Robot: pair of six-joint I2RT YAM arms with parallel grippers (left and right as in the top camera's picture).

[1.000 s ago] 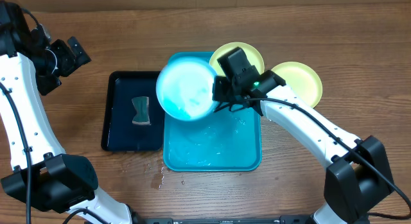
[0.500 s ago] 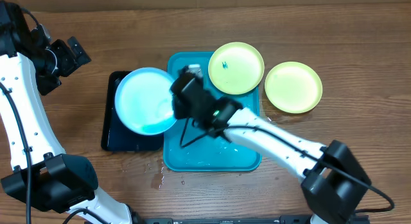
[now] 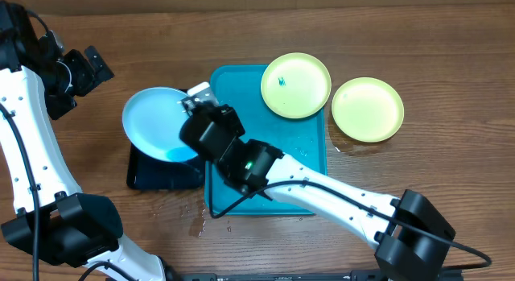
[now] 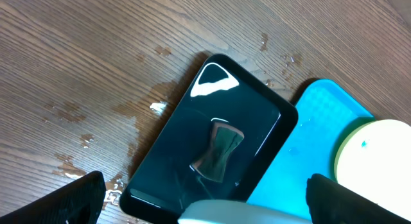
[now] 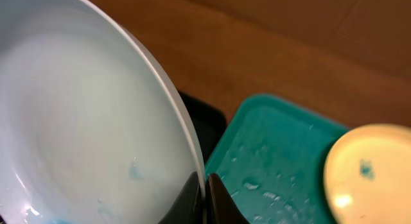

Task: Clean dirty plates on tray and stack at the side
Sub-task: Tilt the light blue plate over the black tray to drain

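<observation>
over the black tray (image 3: 161, 173) my right pincer (image 5: 205, 193) grips the cyan plate (image 3: 151, 120); my left pincer (image 3: 85, 68) hangs open

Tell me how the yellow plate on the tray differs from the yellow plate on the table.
The tray plate sits over the far corner of the tray; the table plate lies on the table beside it. The tray plate has a small blue smear; the table plate looks clean. Both are round, pale yellow-green and seemingly the same size.
</observation>
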